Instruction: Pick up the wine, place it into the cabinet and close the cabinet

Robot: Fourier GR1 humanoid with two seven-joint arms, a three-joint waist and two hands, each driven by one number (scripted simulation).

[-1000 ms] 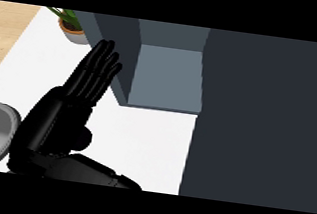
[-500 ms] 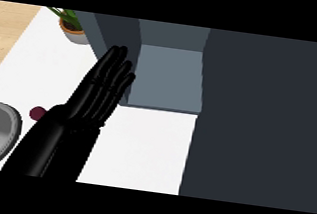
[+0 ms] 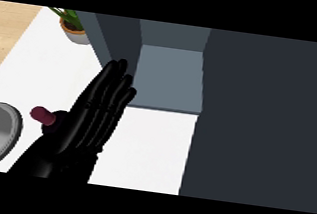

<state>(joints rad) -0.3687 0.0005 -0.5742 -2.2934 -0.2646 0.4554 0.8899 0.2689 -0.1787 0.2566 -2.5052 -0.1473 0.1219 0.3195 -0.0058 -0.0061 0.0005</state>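
- The wine (image 3: 42, 115) has not been picked up, as far as the head view shows: only its dark red top peeks out, low on the white counter (image 3: 148, 148) and well short of the cabinet (image 3: 169, 75)
- The bottle sits just beside the wrist end of a black hand (image 3: 92, 120), on the side away from the cabinet; most of it is hidden behind that hand, so whether it stands or leans cannot be told
- That hand is flat and straight, fingers pressed together and pointing toward the cabinet's open mouth, with the fingertips close to the cabinet's near wall; nothing is held in it
- Which arm it belongs to cannot be settled from this view alone (it rises from the lower left, but the forearm is cut off)
- No second hand is in view
- The cabinet's grey inside looks bare, and the large dark panel (image 3: 272, 119) beside the opening is probably its door, swung out
- Judged from this, every step is left: grasp, carry to the cabinet, set inside, shut the door
- A potted plant (image 3: 73, 27) stands beyond the cabinet's far corner
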